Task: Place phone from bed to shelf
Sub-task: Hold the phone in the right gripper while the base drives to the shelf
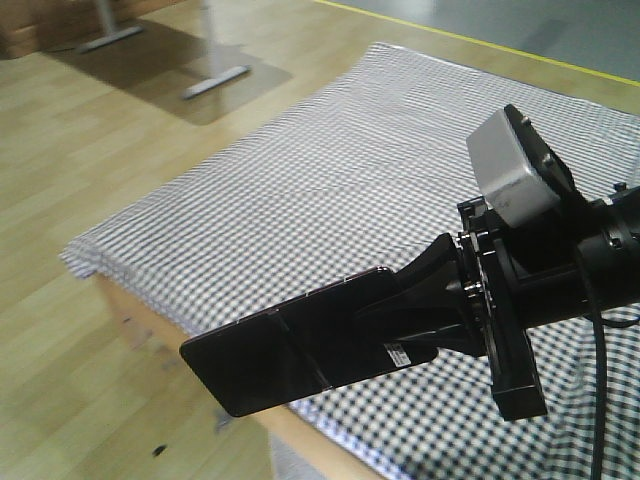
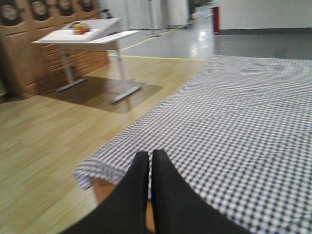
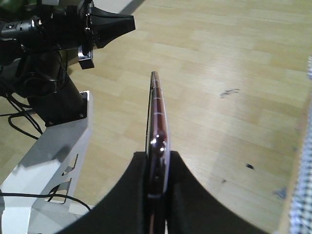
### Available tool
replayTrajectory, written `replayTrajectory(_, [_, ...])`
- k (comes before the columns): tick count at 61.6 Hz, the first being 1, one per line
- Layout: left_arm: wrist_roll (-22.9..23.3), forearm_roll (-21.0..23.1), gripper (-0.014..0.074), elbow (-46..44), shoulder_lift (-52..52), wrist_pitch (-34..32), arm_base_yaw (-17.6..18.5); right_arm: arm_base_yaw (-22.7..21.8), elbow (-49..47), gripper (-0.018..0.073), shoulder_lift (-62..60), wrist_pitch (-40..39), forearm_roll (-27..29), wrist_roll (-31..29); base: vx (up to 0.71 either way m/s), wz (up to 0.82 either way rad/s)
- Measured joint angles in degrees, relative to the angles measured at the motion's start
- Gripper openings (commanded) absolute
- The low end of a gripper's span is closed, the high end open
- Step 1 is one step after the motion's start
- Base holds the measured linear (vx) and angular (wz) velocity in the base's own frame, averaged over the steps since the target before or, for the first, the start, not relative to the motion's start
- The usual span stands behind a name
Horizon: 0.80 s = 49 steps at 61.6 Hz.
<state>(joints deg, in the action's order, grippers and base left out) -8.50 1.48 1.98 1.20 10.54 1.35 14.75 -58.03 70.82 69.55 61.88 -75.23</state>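
Note:
The phone (image 1: 262, 368) is a glossy black slab with a white sticker, held in the air over the bed's near edge and the floor. My right gripper (image 1: 392, 318) is shut on its end. The right wrist view has the phone (image 3: 157, 114) edge-on, its pinkish rim pinched between the black fingers (image 3: 181, 195). The bed (image 1: 340, 190) is a wide surface under black-and-white check cloth. My left gripper (image 2: 149, 155) is shut with nothing in it, hovering by the bed's corner (image 2: 90, 170). The shelf is out of view.
A white desk (image 2: 90, 36) on metal legs stands on the wooden floor (image 2: 44, 136) at the far left, with brown cabinets (image 2: 19, 44) behind it. The robot's white base (image 3: 44, 161) and the left arm (image 3: 53, 34) sit to the left of the held phone.

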Motion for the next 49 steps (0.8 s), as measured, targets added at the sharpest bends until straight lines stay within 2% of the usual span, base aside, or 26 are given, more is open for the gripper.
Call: replayTrajectory(49, [0.0, 0.0, 0.0001, 0.0, 0.0, 0.0, 0.0, 0.0, 0.0, -0.0002, 0.0, 0.1, 0.0, 0.0, -0.19, 0.72])
